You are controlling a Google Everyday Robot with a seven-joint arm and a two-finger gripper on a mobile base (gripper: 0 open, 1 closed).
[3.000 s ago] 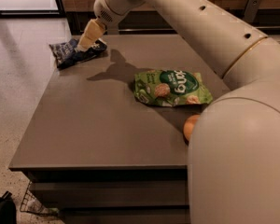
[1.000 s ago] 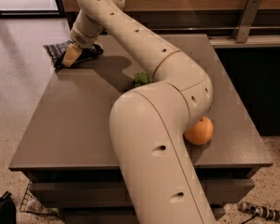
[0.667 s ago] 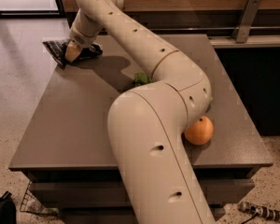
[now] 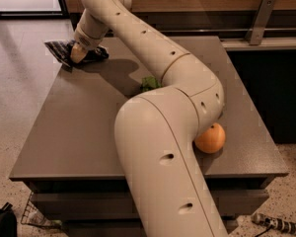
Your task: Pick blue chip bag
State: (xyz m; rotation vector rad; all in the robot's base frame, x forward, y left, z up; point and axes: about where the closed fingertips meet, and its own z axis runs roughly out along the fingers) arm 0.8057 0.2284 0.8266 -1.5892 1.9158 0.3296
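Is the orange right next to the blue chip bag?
No, the orange sits front right, while the gripper is on the blue chip bag far left.

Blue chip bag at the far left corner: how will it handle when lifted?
The blue chip bag looks crumpled and flat, so it is probably floppy and light and may sag around the gripper, which sits down on it. It lies right at the table corner, so a sideways push might slide it off.

Crumpled blue chip bag [image 4: 58, 49], far-left on table [image 4: 79, 132], under gripper [image 4: 78, 54]
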